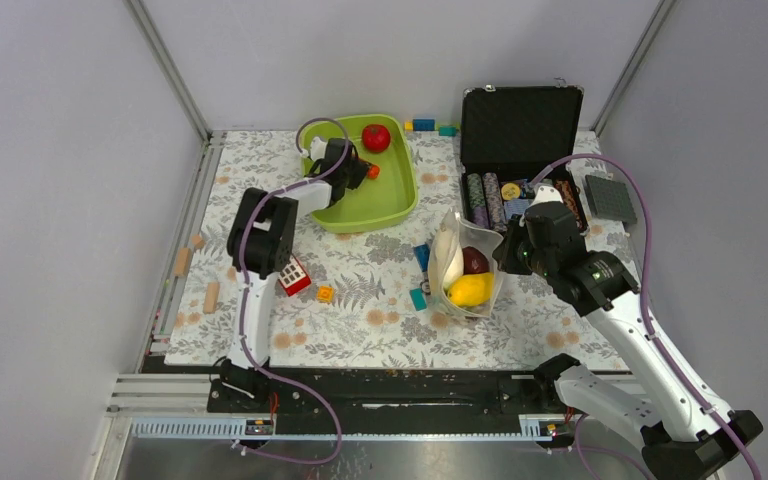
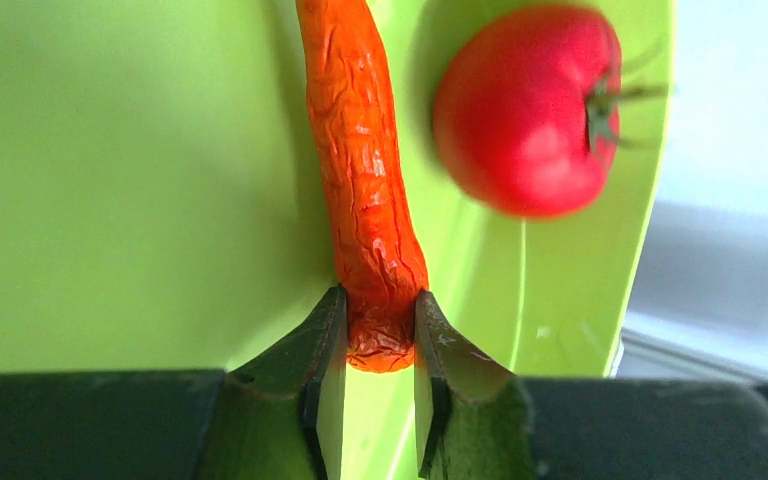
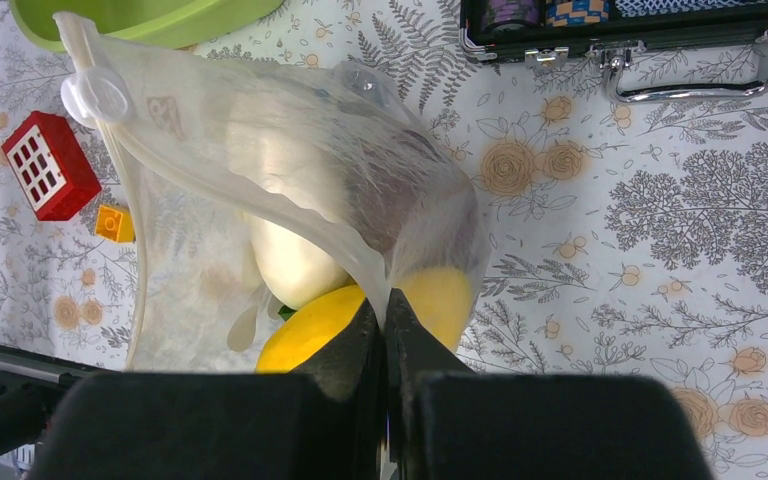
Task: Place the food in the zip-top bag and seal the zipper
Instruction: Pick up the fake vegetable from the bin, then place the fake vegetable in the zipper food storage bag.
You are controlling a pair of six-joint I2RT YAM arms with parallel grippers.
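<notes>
Noting the left hand (image 2: 380, 322) first: its two fingers are clamped on the stub end of the orange-red piece (image 2: 365, 180), a wrinkled carrot-like toy lying inside the lime-green tray (image 2: 110, 180). The piece runs away from the hand along the tray's floor. Gripping the end rather than mid-length looks deliberate (it leaves most of the length free to enter a bag mouth first). A red tomato (image 2: 525, 110) sits toward the tray's far corner, beside the carrot's far portion, and is not held.

Right hand (image 3: 385, 310): the fingers are pressed together on the rim of the zip-top bag (image 3: 290, 170), with plastic nipped between them. The bag rests on the table (image 1: 380, 310) to the right of the tray and nearer the arm bases, apart from it. The pinch appears meant to lift one lip and hold the mouth gaping toward the tray, so a delivery from there finds an opening.

Bag contents:
- a white piece (image 3: 290, 260)
- a yellow piece (image 3: 310, 335)
- a dark maroon piece (image 1: 475, 261)

The zipper (image 3: 95, 95) is unsealed, and its slider tab shows at the mouth end nearest the tray.

Assessment: two items are outstanding in the tray, and sealing has not begun.
</notes>
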